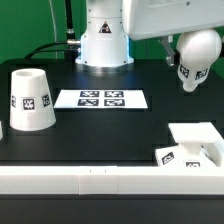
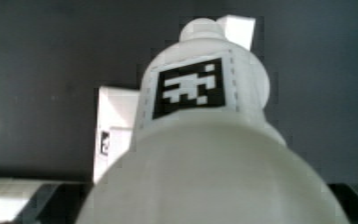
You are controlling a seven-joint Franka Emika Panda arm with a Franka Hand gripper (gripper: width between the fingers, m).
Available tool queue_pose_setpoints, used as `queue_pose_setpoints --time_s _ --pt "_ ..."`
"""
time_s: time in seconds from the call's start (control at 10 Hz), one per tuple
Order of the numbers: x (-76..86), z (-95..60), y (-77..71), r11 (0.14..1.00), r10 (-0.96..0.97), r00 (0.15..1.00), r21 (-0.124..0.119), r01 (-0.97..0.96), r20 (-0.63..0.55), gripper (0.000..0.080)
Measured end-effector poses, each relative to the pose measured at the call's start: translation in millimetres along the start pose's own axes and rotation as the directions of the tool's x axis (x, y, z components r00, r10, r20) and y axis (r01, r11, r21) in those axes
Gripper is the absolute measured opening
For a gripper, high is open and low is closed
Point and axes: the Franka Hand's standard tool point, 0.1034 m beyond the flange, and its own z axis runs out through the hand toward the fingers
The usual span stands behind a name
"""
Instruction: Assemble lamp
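Observation:
My gripper (image 1: 181, 43) is high at the exterior view's right, shut on the round white bulb (image 1: 196, 55), neck pointing down, a tag on its side. In the wrist view the bulb (image 2: 202, 120) fills the picture, tag facing the camera, with my dark fingers (image 2: 41, 203) at its flanks and my gripper (image 2: 194, 208) closed round it. The flat square base (image 1: 195, 140) lies on the black table below it, near the front right; a part of it shows in the wrist view (image 2: 114, 120). The cone shade (image 1: 30, 100) stands upright at the left.
The marker board (image 1: 100, 98) lies flat in the middle of the table. The robot's white pedestal (image 1: 104, 40) stands behind it. A white rail (image 1: 100, 180) runs along the table's front edge.

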Motion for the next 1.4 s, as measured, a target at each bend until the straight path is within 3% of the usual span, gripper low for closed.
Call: queue_pose_setpoints --time_s 0.2,0.4,0.7,0.9,1.1,1.4 --pt "7.0 1.0 3.9 1.0 0.0 0.991 -0.015 -0.002 -0.137 0.0575" --pt "21.7 -2.9 9.6 0.996 -0.086 0.946 -0.06 0.071 -0.311 0.0575" --pt "35.6 -12.6 17.1 0.988 -0.144 0.874 -0.111 0.104 -0.464 0.0575" --pt "30.2 -5.2 18.3 0.988 -0.145 0.876 -0.113 0.104 -0.46 0.0575" --pt "37.6 -4.6 19.6 0.982 -0.183 0.871 -0.131 0.137 -0.455 0.0575" --pt "47.4 0.9 19.3 0.977 -0.209 0.876 -0.135 0.166 -0.434 0.0575"
